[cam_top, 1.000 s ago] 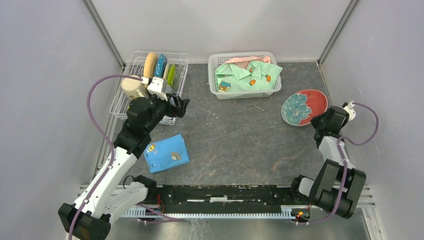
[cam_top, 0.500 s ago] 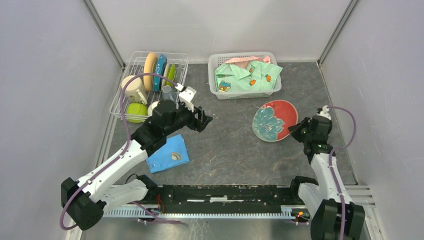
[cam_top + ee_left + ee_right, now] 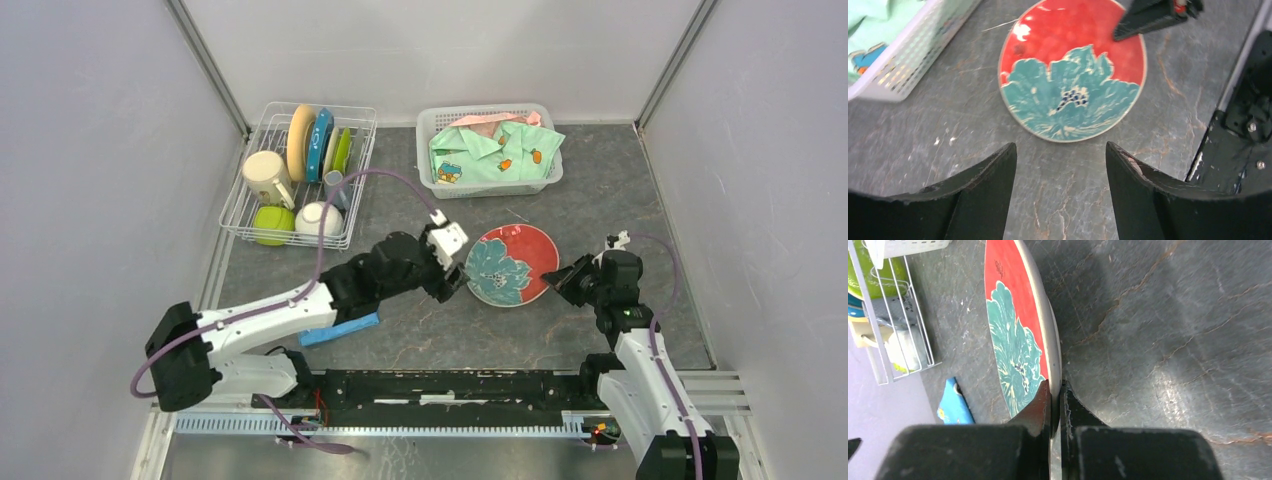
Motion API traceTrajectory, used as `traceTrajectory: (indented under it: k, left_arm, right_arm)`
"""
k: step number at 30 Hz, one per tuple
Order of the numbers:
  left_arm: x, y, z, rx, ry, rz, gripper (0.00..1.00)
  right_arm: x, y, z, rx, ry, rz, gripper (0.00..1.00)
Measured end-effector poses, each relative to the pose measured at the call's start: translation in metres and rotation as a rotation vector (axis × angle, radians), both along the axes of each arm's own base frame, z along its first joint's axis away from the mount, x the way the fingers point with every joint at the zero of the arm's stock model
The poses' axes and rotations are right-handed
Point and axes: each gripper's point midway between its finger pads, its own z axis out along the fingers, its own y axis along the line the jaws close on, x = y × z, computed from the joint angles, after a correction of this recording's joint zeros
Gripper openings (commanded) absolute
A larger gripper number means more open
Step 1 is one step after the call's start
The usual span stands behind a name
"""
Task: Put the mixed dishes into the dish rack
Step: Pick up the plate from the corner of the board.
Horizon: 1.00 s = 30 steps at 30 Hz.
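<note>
**Step in hand (my reading):** hand-over of the red plate (image 3: 512, 264) from the right gripper (image 3: 550, 276) to the left gripper (image 3: 457, 276). The dish rack (image 3: 285, 238) sits in the upper left of the overhead view, on the left arm's side.

**Hand states**
- The right gripper is pressed together on the plate's rim, with one finger on the painted face and one on the underside.
- The left gripper is spread, with nothing between its fingers.

**Position of the plate**
- In the overhead view the red plate is at the centre of the frame, face up over the table (image 3: 600, 180). I cannot tell whether it is fully clear of the surface.
- In the left wrist view it fills the upper middle of the frame, ahead of the spread fingers and apart from them.
- The right gripper enters that view from the upper right and holds the red part of the rim. The free edge nearest my left gripper is therefore the teal-flower edge.

**Procedure**
1. I hold the right pinch firm and keep the plate still.
2. I make sure the teal edge is raised, because one left finger must pass beneath it.
3. I advance the left gripper until that edge sits well between the fingers, opposite the right pinch.
4. I close the left gripper with a deep bite, as the glaze is probably slick.
5. I release the right gripper only once the left grip is seated.
</note>
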Motion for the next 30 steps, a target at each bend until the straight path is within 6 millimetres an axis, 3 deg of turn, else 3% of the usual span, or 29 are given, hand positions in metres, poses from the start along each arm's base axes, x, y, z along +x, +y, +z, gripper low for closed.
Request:
traceTrajectory:
  k: [6, 14, 22, 26, 30]
  left_arm:
    - [-0.039, -0.051, -0.019, 0.068, -0.168, -0.191, 0.72]
    - [-0.07, -0.09, -0.045, 0.146, -0.344, -0.331, 0.73]
    - [-0.058, -0.095, -0.088, 0.313, -0.429, -0.32, 0.69]
    - [-0.046, -0.099, -0.09, 0.347, -0.474, -0.289, 0.67]
    - [-0.036, -0.104, -0.085, 0.362, -0.528, -0.248, 0.57]
  right_arm:
    - [-0.005, 0.011, 0.007, 0.093, 0.003, -0.005, 0.0]
    - [-0.008, 0.021, 0.021, 0.198, -0.018, -0.01, 0.0]
    - [-0.009, 0.026, 0.026, 0.247, -0.043, -0.01, 0.0]
    - [-0.008, 0.027, 0.032, 0.254, -0.067, -0.003, 0.0]
    - [-0.009, 0.028, 0.034, 0.261, -0.072, 0.002, 0.0]
